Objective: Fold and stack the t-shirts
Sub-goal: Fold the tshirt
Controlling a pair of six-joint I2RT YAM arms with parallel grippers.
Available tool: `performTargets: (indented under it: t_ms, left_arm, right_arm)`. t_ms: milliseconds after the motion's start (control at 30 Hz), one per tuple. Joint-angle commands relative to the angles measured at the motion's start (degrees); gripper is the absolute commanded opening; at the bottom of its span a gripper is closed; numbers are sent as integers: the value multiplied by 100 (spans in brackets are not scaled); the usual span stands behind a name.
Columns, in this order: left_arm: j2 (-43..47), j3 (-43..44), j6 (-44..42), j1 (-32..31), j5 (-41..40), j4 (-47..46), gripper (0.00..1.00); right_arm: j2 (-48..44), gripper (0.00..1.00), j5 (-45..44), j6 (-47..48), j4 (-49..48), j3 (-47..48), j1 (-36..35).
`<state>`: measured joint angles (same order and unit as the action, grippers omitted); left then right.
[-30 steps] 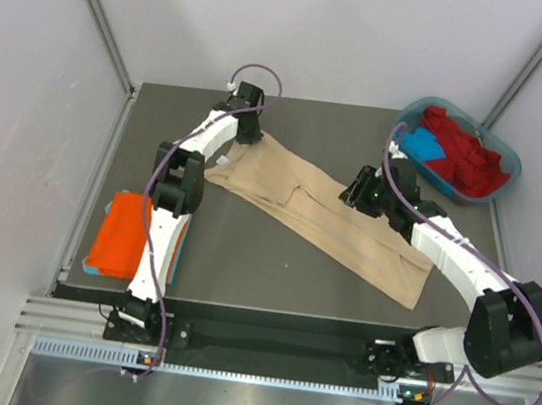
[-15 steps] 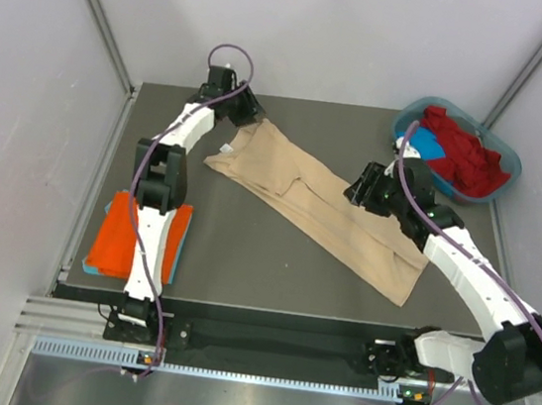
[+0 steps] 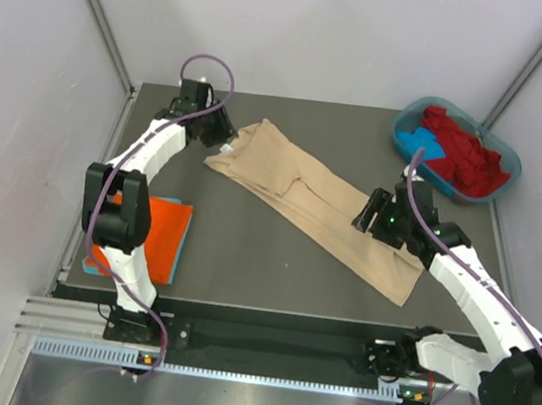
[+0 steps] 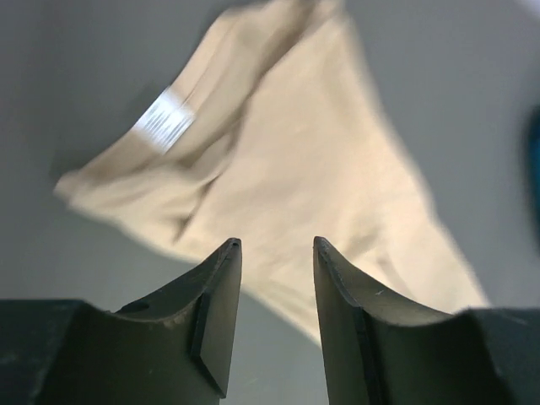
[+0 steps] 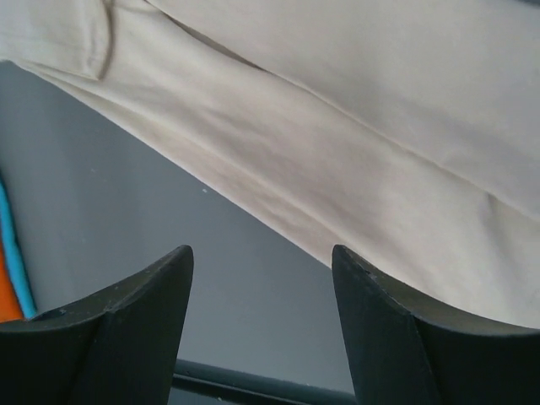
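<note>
Progress looks partial: orange shirt stacked at the near-left corner of the surface, beige shirt lying diagonally across its middle, half folded, red shirts waiting in the far-right tub. Left pincer and right pincer hover apart, empty.

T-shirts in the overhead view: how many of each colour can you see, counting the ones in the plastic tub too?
Beige shirt: 1, spread out flat.
Orange shirt: 1, folded, on top of the left stack.
Blue shirts: 2, one under the orange, one in the tub.
Red heap: 1, crumpled in the tub; it may hide more.
Total: at least 5.
</note>
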<state>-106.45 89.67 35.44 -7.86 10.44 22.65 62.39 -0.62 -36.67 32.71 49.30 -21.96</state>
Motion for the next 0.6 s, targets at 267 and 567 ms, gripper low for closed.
performTargets:
  t_ms: [267, 567]
  left_arm:
    - [-639, -178, -274, 100, -743, 906, 41]
    - [-964, -266, -134, 337, -806, 600, 43]
  right_arm:
    - [343, 60, 264, 634, -194, -737, -194]
    - [1916, 56, -623, 1258, -554, -369, -1573]
